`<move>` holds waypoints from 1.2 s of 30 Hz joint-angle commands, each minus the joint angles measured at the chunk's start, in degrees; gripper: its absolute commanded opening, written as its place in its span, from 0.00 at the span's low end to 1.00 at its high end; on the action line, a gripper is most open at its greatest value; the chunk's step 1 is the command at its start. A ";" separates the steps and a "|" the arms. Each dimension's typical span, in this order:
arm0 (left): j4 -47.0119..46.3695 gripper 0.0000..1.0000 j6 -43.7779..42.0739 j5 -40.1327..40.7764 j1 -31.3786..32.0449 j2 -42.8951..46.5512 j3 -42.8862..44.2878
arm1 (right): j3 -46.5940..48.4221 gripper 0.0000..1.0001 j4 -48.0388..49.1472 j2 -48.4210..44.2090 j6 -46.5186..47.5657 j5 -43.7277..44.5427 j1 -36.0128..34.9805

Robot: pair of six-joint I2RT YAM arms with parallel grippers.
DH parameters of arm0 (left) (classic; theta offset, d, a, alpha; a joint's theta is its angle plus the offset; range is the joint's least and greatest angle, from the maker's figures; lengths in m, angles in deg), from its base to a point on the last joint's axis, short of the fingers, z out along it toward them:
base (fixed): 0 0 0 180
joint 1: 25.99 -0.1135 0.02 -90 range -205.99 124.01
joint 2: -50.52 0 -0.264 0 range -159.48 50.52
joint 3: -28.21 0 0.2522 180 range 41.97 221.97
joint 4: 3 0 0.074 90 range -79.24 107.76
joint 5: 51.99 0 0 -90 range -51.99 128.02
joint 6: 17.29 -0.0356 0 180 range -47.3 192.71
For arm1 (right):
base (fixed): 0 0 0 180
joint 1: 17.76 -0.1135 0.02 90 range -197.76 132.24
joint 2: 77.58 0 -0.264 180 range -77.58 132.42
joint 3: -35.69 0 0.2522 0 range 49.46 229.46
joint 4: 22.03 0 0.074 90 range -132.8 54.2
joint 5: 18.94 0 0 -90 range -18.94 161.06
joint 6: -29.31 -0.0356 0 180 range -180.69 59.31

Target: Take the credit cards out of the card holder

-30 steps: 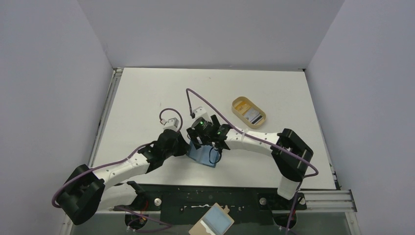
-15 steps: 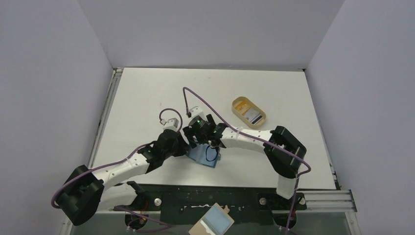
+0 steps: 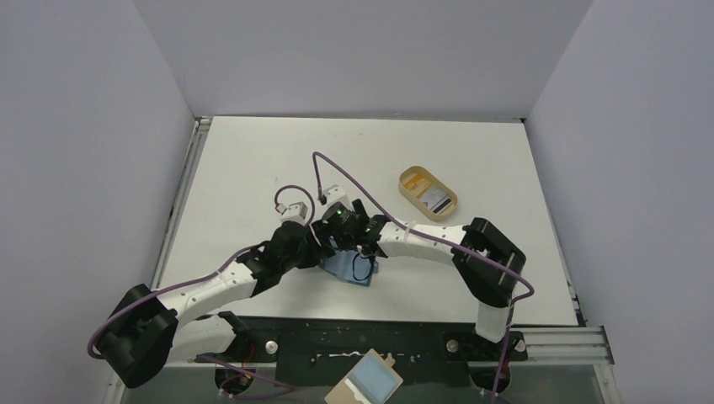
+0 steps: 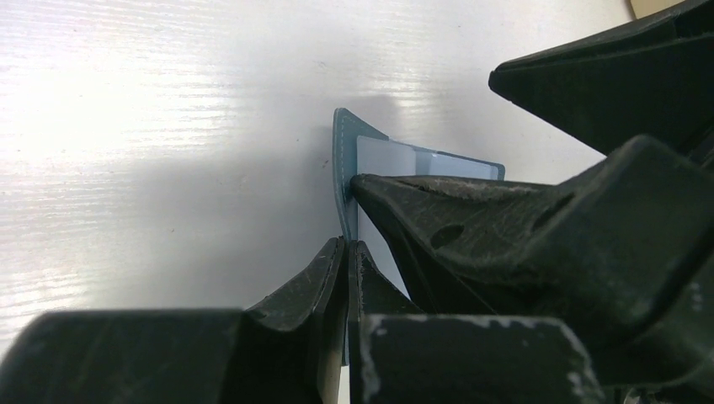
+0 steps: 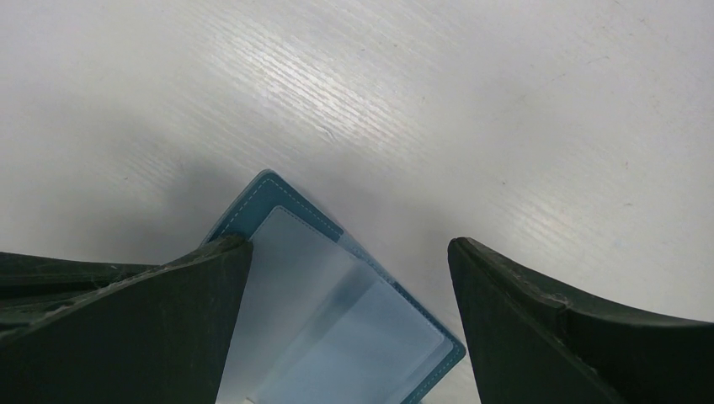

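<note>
The teal-blue card holder [image 3: 349, 268] lies open on the table between the two arms. My left gripper [image 4: 347, 246] is shut on the edge of its teal cover [image 4: 340, 172]. My right gripper [image 5: 349, 246] stands open right over the light-blue inside [image 5: 337, 337], one finger on the left flap, the other over bare table. Through the clear pocket a pale credit card with a faint dark band [image 5: 341, 298] shows dimly. Another credit card [image 3: 435, 200] lies in the tan oval tray [image 3: 410, 178].
The tan oval tray stands to the back right of the grippers. A tan board with a light-blue rectangle [image 3: 370, 383] lies below the table's near edge. Purple cables [image 3: 328, 164] loop over both wrists. Grey walls close in three sides.
My right gripper has shifted a little left and down over the card holder, still open. The left gripper has kept its grip and place.
</note>
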 commanded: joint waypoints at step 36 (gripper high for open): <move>5.52 0.00 -6.73 5.82 0.35 2.68 8.72 | -14.60 0.93 -9.34 -10.24 -4.87 7.70 -5.19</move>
